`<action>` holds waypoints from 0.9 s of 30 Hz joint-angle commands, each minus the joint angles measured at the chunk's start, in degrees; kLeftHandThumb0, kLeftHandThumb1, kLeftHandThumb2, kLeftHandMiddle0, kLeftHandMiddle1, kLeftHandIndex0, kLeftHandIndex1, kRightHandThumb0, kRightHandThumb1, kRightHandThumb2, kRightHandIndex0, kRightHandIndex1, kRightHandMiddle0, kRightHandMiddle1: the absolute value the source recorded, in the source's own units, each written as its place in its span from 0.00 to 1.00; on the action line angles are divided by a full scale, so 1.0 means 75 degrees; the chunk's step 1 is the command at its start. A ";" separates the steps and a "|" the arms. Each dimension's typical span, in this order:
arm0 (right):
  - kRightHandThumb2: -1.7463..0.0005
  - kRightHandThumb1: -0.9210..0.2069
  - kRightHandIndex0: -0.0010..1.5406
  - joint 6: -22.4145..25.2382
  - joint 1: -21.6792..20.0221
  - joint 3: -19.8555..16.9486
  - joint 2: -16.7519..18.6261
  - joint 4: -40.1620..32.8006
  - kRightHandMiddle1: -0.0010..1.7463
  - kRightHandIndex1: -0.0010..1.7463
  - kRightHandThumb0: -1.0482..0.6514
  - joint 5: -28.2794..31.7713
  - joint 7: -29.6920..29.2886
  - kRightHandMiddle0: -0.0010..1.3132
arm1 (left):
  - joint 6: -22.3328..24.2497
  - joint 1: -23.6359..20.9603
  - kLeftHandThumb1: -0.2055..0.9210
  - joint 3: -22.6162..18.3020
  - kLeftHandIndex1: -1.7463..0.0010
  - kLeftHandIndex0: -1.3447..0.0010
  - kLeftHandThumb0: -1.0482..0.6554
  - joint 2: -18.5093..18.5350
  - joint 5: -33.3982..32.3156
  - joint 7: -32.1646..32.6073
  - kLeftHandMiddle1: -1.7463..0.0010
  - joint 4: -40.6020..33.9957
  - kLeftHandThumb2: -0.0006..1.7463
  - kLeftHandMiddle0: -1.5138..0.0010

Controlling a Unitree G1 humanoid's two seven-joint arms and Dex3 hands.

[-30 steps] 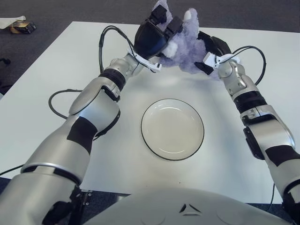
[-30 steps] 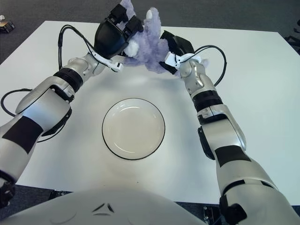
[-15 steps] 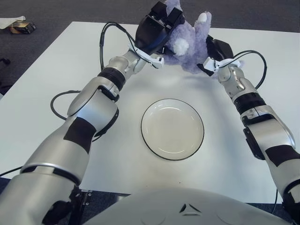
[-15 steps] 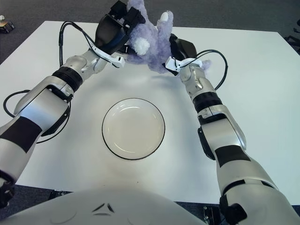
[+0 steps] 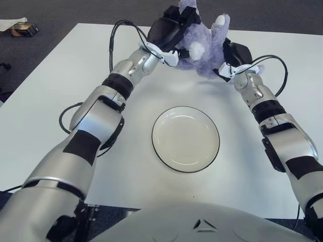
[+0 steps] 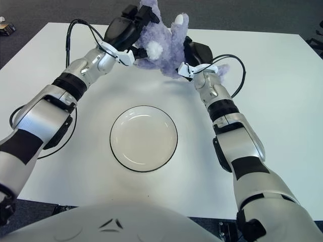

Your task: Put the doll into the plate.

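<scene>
At the far left, off the table on the dark floor, a small dark object (image 5: 24, 29) lies on a pale sheet; what it is cannot be told. The white table (image 5: 60, 101) fills most of both views. A black cable (image 5: 67, 113) loops on it beside the left arm.

The left hand (image 5: 171, 30) is extended to the far middle of the table, its dark fingers (image 5: 187, 16) curled onto the left side and top of the doll (image 5: 204, 48), loosening on the plush. The doll is a purple stuffed toy with a white round patch facing the camera and a white-tipped limb pointing up. It sits between the 2 hands at the far side of the table; whether its underside touches the tabletop cannot be told.

Nearer the robot, the plate (image 5: 185, 138), white with a thin dark rim, lies flat on the table, well apart from the doll.

The right hand (image 5: 234, 55) presses against the right side of the doll, its dark palm against the plush. Its fingers are mostly hidden behind the toy, so how tightly they close cannot be told. A black cable (image 5: 275, 68) arcs from its wrist over the table.
</scene>
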State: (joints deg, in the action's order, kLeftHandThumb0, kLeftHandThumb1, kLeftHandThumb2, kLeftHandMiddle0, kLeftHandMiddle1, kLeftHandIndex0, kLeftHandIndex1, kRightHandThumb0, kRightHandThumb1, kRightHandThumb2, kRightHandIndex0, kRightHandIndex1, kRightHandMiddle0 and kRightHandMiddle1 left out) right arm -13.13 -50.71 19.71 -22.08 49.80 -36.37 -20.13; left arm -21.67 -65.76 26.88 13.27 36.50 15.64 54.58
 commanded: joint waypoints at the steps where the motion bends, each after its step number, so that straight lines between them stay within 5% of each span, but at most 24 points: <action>1: 0.02 0.89 0.62 -0.0273 0.0087 0.0159 -0.0126 0.0052 1.00 0.90 0.62 -0.0278 -0.0413 0.53 | 0.0270 0.0148 1.00 -0.0310 0.38 1.00 0.00 0.0089 -0.0376 -0.0749 0.29 -0.0595 0.54 0.98; 12: 0.04 0.84 0.58 -0.0249 0.0078 0.0708 -0.0399 -0.0026 1.00 0.94 0.62 -0.1167 -0.1395 0.50 | 0.0231 0.0222 1.00 -0.0784 0.47 1.00 0.00 0.0289 -0.1103 -0.2490 0.39 -0.1490 0.42 1.00; 19: 0.06 0.83 0.58 0.0158 -0.0034 0.1130 -0.0548 -0.0008 1.00 0.92 0.62 -0.1920 -0.2048 0.48 | 0.0798 0.0281 1.00 -0.1008 0.54 1.00 0.00 0.0538 -0.1599 -0.4029 0.38 -0.2349 0.39 1.00; 27: 0.09 0.76 0.54 0.0565 -0.0111 0.1439 -0.0742 -0.0118 1.00 0.94 0.62 -0.2534 -0.2311 0.44 | 0.1372 0.0402 1.00 -0.1065 0.60 1.00 0.00 0.0804 -0.1757 -0.5139 0.48 -0.3262 0.40 1.00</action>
State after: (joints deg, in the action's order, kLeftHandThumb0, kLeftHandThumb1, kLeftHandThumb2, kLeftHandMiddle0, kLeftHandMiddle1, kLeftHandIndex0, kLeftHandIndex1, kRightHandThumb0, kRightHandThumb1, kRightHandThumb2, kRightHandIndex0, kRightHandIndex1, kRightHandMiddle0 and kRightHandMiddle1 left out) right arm -9.73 -50.66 29.44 -26.47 49.94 -53.40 -35.78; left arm -12.66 -63.52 19.71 18.34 24.69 -19.74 33.24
